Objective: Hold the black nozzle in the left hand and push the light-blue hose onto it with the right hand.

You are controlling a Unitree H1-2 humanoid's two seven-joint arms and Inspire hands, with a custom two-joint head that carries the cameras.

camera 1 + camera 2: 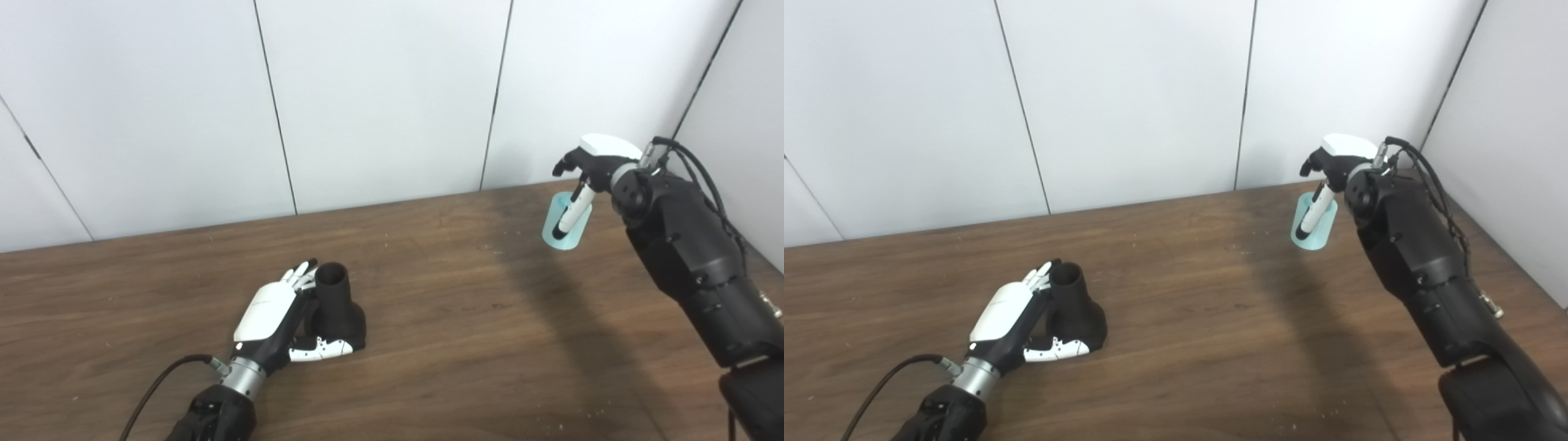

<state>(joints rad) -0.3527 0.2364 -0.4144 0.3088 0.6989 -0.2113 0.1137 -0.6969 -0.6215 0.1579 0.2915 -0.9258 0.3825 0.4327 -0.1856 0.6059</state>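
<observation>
The black nozzle (335,306) stands upright on its flared base on the wooden table (465,331), near the front edge and left of centre, open mouth up. The left hand (278,318) is right against it: fingers (300,275) reach up alongside the neck, the thumb lies across the foot of the base, and the hand is closed around it and still, so it looks like a grip made, not being set. The nozzle looks like rigid moulded plastic, probably light; the narrow neck above the flare seems the sensible place to hold, leaving the mouth free.

Far off at the table's back right corner, the right hand (1335,162) has its fingers held part open above the light-blue hose (1314,224), a short pale tube, one finger running down its side. It is not gripped yet. The piece likely has some give, so squeezing hard could deform its opening. Hose and nozzle sit well apart.
</observation>
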